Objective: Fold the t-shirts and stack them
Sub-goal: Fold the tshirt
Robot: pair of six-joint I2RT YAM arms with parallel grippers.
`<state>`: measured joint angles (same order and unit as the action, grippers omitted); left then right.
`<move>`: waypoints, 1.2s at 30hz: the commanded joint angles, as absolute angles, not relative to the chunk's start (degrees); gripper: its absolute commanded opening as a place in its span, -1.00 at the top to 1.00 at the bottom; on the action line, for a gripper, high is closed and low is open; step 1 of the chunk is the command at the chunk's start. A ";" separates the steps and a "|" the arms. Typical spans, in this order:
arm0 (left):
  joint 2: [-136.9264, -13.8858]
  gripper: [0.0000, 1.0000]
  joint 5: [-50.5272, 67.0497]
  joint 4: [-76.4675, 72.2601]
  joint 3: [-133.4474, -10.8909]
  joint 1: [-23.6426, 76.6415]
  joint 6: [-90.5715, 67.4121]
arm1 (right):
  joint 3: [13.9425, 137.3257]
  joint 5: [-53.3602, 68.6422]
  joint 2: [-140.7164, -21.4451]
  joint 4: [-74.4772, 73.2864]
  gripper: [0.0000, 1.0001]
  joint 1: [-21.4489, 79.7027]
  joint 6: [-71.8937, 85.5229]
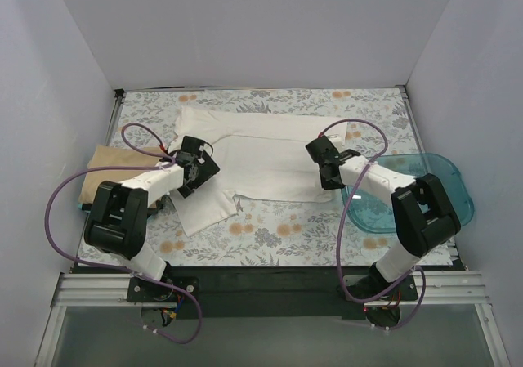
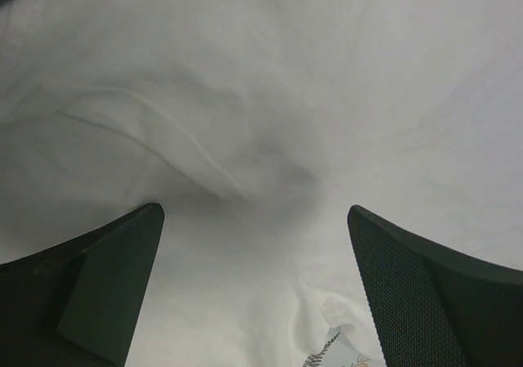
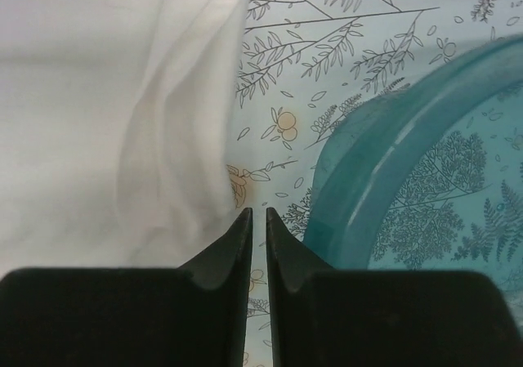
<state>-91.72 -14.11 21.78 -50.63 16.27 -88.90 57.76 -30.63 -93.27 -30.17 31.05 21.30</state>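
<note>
The white t-shirt (image 1: pixel 261 150) lies spread across the middle of the table, with one part hanging down toward the front left. The tan-beige t-shirt (image 1: pixel 106 167) lies at the left edge, partly under the left arm. My left gripper (image 1: pixel 198 169) is open over the white shirt's left side. In the left wrist view the jaws (image 2: pixel 253 220) stand wide apart with white cloth (image 2: pixel 261 97) below them and nothing held. My right gripper (image 1: pixel 324 156) is at the shirt's right edge. In the right wrist view it (image 3: pixel 258 213) is shut and empty, just beside the shirt's hem (image 3: pixel 163 138).
A translucent blue plastic tub (image 1: pixel 441 189) sits at the right, close to the right gripper; its rim (image 3: pixel 368 187) shows in the right wrist view. The floral tablecloth (image 1: pixel 278 228) covers the table. White walls enclose the back and sides.
</note>
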 commanded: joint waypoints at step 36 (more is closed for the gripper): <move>-88.94 -0.96 -17.75 26.63 -46.49 14.77 -90.09 | 71.45 -44.80 -105.38 -41.12 0.44 33.75 13.44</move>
